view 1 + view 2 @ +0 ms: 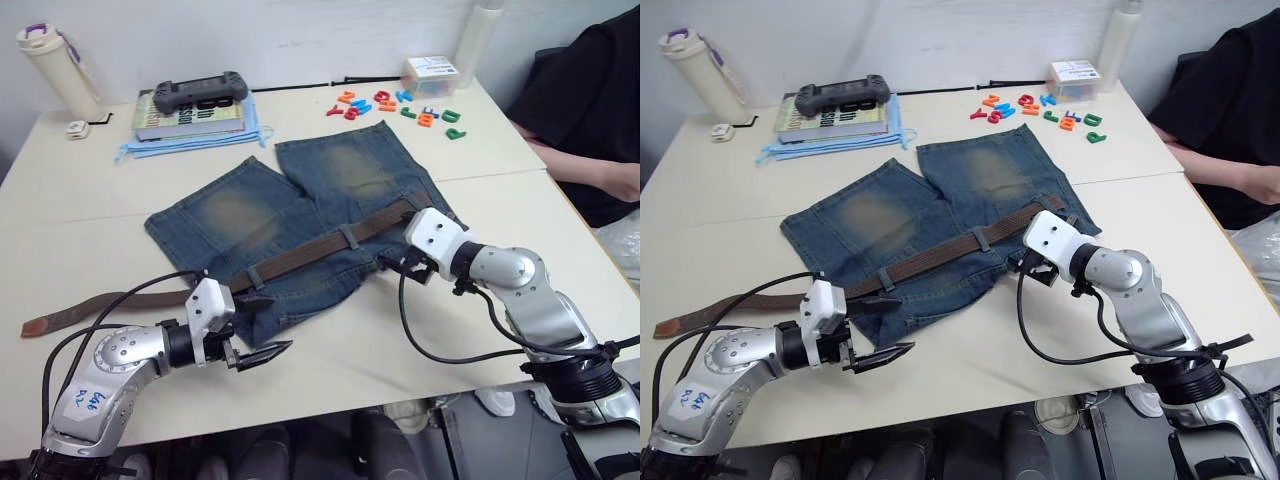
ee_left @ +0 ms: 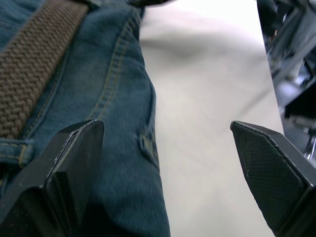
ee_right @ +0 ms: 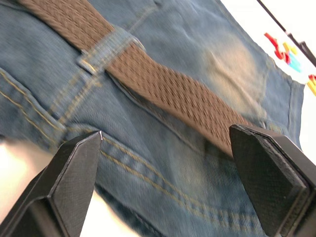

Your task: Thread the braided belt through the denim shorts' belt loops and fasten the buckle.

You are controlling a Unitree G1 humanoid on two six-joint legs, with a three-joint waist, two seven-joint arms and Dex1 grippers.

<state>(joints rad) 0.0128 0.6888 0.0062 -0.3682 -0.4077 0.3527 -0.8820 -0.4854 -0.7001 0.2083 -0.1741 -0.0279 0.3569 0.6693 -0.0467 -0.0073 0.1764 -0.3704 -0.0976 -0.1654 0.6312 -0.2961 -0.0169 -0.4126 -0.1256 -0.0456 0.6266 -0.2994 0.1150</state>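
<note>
The denim shorts (image 1: 300, 215) lie flat mid-table, waistband toward me. The braided belt (image 1: 310, 252) runs along the waistband under two belt loops (image 1: 348, 237) and trails off left onto the table, ending in its leather tip (image 1: 40, 322). I cannot make out the buckle; the belt's right end is by my right gripper. My left gripper (image 1: 280, 322) is open at the shorts' near left corner, one finger (image 2: 74, 163) over denim, the other over bare table. My right gripper (image 3: 165, 143) is open low over the waistband, the belt (image 3: 163, 84) and a loop (image 3: 106, 49) just ahead of it.
At the back stand a book (image 1: 190, 115) with a game controller on it, blue masks, a bottle (image 1: 55, 65), coloured letters (image 1: 400, 108) and a small box (image 1: 432, 75). A person in black (image 1: 590, 110) sits at the right edge.
</note>
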